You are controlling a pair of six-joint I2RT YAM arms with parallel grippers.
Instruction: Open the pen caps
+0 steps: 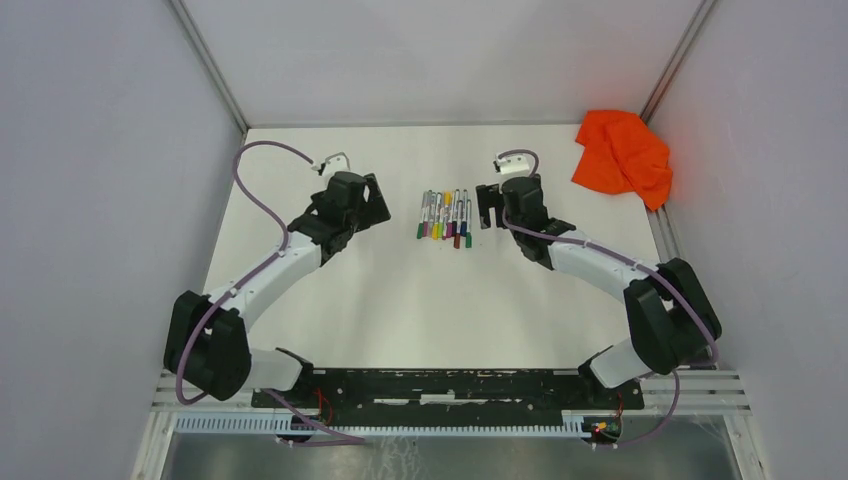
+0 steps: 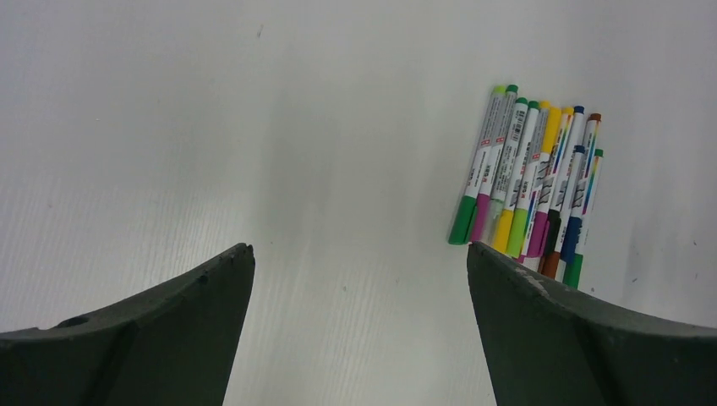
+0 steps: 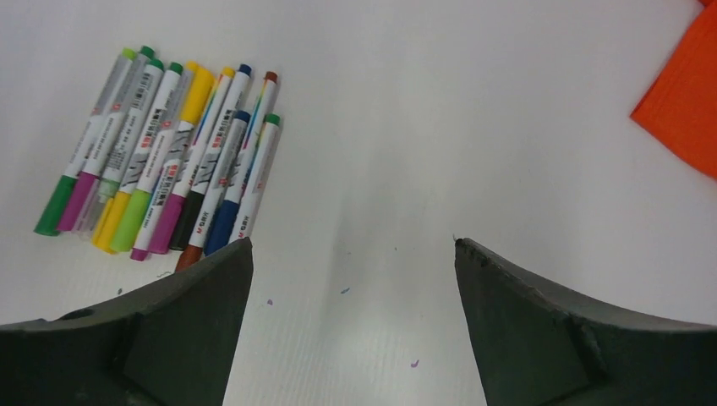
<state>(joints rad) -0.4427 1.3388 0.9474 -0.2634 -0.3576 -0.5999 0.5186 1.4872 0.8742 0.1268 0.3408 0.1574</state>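
Observation:
Several pens [image 1: 444, 217] with grey-white barrels lie side by side in a tight bundle on the white table between the two arms. Their coloured caps [image 2: 462, 222] are on the pens, at the near ends. The bundle also shows in the left wrist view [image 2: 531, 182] and the right wrist view [image 3: 165, 152]. My left gripper [image 1: 383, 205] is open and empty, just left of the bundle. My right gripper [image 1: 484, 207] is open and empty, just right of it. In each wrist view the fingers [image 2: 541, 321] stand wide apart over bare table.
A crumpled orange cloth [image 1: 623, 153] lies at the back right corner, its edge in the right wrist view [image 3: 686, 97]. Grey walls close in the table on the left, back and right. Small ink marks [image 3: 345, 290] dot the table under my right gripper.

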